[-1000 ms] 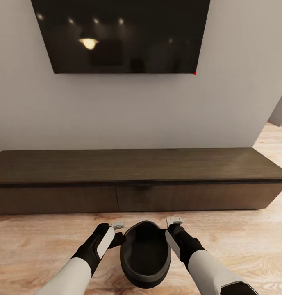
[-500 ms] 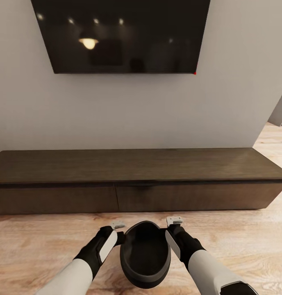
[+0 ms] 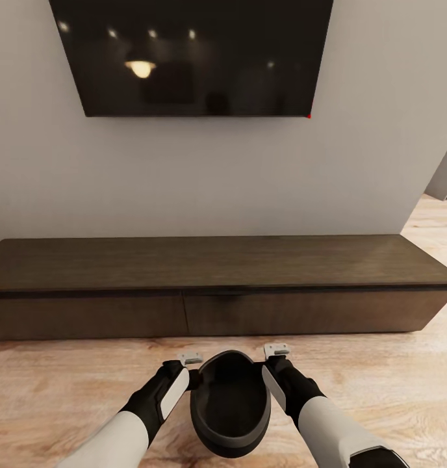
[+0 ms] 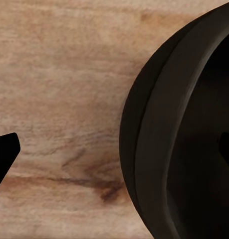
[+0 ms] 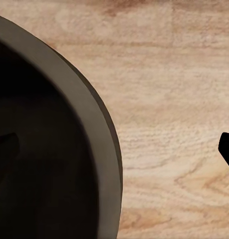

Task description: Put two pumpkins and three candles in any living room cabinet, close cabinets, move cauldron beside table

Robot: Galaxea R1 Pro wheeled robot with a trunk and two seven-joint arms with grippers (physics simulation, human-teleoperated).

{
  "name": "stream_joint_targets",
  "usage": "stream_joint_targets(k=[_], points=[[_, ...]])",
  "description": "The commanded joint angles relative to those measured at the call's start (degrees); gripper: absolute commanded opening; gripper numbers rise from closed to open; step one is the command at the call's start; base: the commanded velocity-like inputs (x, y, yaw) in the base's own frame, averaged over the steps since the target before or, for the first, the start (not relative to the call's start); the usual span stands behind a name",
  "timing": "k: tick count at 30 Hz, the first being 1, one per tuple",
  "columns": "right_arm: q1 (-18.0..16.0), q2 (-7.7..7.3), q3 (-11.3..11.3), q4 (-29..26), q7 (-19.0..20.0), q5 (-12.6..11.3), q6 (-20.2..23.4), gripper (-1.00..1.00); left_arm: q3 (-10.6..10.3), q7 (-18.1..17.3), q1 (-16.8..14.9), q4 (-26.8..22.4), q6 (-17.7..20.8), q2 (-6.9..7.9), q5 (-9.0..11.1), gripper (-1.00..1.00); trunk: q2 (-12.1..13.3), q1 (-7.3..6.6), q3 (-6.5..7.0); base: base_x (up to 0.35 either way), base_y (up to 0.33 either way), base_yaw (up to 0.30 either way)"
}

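Cauldron: dark, empty, on the wood floor in front of our closed cabinet. Left gripper: jaws spread wide astride the rim, one fingertip outside, one inside. Right gripper: jaws likewise spread astride the opposite rim. Television on the wall above.

Living rm: wall TV over low cabinet.
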Motion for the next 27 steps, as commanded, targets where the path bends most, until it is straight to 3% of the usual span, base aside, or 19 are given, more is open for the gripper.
stream_joint_targets(k=[1,6,12,27], points=[[-0.02,0.00,0.27,-0.07,-0.52,-0.59,0.22,1.00,-0.14,0.44,-0.02,-0.07,0.17,0.00,0.51,1.00,-0.02,-0.01,-0.05,0.000,0.000,0.000],[-0.02,0.00,0.27,-0.07,-0.52,-0.62,0.22,1.00,-0.18,0.27,-0.02,0.44,0.22,0.00,0.58,1.00,-0.02,-0.01,-0.05,0.000,0.000,0.000],[-0.02,0.00,0.27,-0.07,-0.52,-0.62,0.22,1.00,-0.38,0.25,-0.02,3.07,0.23,0.00,0.52,1.00,-0.10,0.14,-1.38,0.000,0.000,0.000],[-0.02,0.00,0.27,-0.07,-0.52,-0.62,0.22,1.00,-0.24,0.16,-0.02,3.63,0.08,0.00,0.50,1.00,-0.10,0.14,-1.38,0.000,0.000,0.000]])
